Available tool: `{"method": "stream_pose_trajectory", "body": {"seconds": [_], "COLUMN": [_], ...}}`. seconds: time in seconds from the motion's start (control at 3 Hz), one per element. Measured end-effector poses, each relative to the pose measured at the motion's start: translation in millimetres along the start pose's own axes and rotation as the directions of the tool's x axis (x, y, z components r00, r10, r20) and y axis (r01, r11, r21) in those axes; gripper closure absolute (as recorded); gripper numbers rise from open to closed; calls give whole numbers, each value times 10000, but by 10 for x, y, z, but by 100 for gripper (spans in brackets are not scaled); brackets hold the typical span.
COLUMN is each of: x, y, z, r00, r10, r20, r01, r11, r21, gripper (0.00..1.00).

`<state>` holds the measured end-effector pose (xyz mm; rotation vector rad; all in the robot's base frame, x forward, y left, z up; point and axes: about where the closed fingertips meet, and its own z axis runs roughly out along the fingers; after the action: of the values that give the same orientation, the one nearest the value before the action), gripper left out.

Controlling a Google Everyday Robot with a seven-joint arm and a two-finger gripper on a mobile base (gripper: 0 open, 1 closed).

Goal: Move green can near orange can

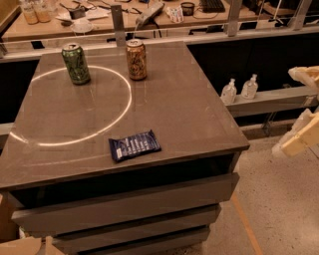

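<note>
The green can [76,63] stands upright at the far left of the dark table [199,114], on the rim of a bright ring of light. The orange can [136,60] stands upright about a can's height to its right, also at the far side. My gripper [300,107] hangs off the table's right side, over the floor and well away from both cans. Its pale fingers [298,139] are spread apart and hold nothing.
A dark blue snack packet [134,145] lies near the table's front edge. Two small clear bottles [239,89] stand on a ledge to the right. A cluttered desk [149,15] runs behind the table. Drawers sit below the tabletop.
</note>
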<state>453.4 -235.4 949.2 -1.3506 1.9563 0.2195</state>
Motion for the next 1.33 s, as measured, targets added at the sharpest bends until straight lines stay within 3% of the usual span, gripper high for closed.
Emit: {"method": "stream_pose_trajectory", "body": {"seconds": [0.33,0.67,1.0,1.33], "x": [-416,-956,-1012,-1070], "y": [36,154,173,198], "z": [137,179,197,425], "r00": [9764,9430,9405,9324], "r10": [-261,-388,-371,-222], "r20": [2146,3305,3379,3607], "r01": [227,438,450,258], "r11": [9996,9990,9989,9997], "r21": [182,-79,-157,-52], "gripper": [0,0,0,0]}}
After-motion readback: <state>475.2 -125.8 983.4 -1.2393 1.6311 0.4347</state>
